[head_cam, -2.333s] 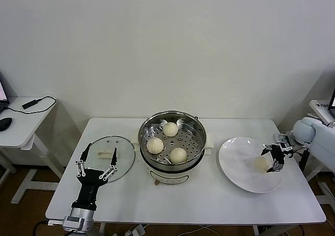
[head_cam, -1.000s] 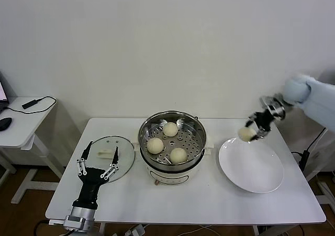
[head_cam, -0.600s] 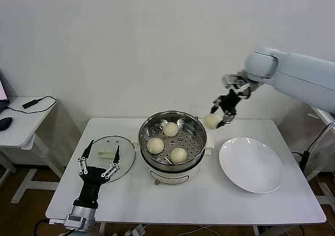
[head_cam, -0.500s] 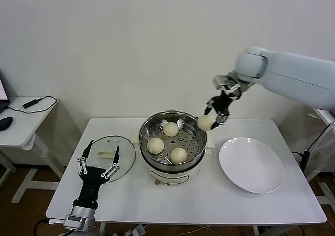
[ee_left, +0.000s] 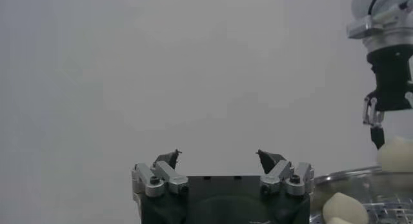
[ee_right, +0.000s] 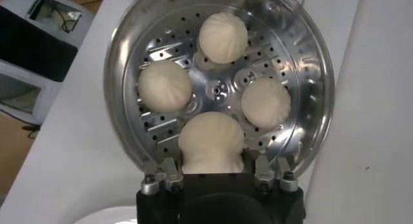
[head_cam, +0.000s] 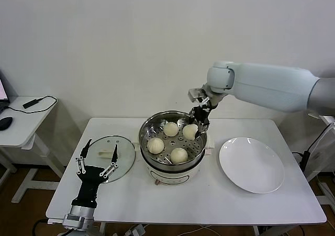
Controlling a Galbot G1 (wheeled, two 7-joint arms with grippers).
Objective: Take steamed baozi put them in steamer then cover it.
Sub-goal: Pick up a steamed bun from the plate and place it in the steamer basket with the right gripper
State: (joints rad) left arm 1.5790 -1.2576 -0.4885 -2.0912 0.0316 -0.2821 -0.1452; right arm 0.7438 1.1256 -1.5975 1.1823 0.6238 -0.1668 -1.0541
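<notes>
The steamer (head_cam: 157, 169) stands mid-table with three steamed baozi (head_cam: 170, 129) (head_cam: 155, 145) (head_cam: 179, 155) on its perforated tray. My right gripper (head_cam: 198, 122) reaches into its right back part, shut on another steamed baozi (head_cam: 190, 131). In the right wrist view this baozi (ee_right: 211, 142) sits between the fingers of the right gripper (ee_right: 213, 157), above the steamer (ee_right: 129, 44). Whether it touches the tray I cannot tell. The cover (head_cam: 104, 144), a glass lid, lies flat left of the steamer. My left gripper (head_cam: 97, 158) stands open at the cover's near edge, and the left gripper (ee_left: 219, 157) holds nothing.
A bare white plate (head_cam: 251, 164) lies right of the steamer. A side table (head_cam: 23, 118) with a cable stands at far left. The table's front strip (head_cam: 209, 204) is bare.
My right arm has swung left from above the plate with the baozi and lifted it over to the steamer. The left arm has barely moved.
</notes>
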